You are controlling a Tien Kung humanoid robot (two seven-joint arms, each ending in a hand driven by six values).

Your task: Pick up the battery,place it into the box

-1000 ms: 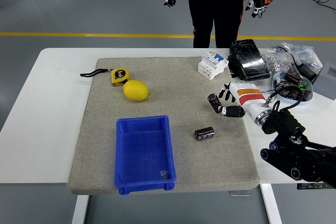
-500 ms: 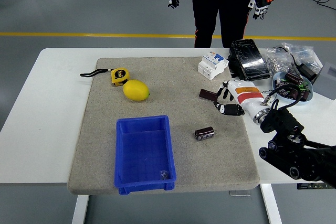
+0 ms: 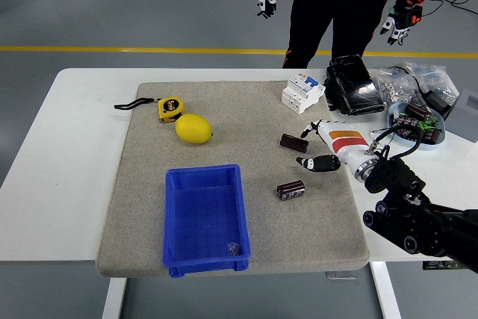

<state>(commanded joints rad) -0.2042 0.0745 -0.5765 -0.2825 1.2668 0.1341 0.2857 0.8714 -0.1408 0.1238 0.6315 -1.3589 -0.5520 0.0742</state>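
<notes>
Two dark cylindrical batteries lie on the grey mat [image 3: 149,207]. One battery [image 3: 293,141] lies at the mat's right, just left of my right hand's fingertips [image 3: 308,131]. The other battery [image 3: 290,190] lies lower down, right of the blue box [image 3: 203,172]. My right hand [image 3: 311,149] is white with black fingers; it hovers over the mat's right edge, with fingers spread and nothing in them. The blue box stands at the mat's front middle, with a small object [image 3: 232,246] in its near right corner. The left arm does not show.
A lemon [image 3: 194,128] and a yellow tape measure [image 3: 170,108] lie at the mat's back left. A white breaker [image 3: 302,95], a black pack [image 3: 351,86], bags of parts [image 3: 407,80] and a bowl of parts [image 3: 415,123] sit at the back right. A person [image 3: 336,5] stands behind, gloved hands hanging down.
My right hand held a battery upright a second ago. The battery now lies flat on the mat, and the hand has let go and moved slightly to the left and toward me. The person shifted right.
</notes>
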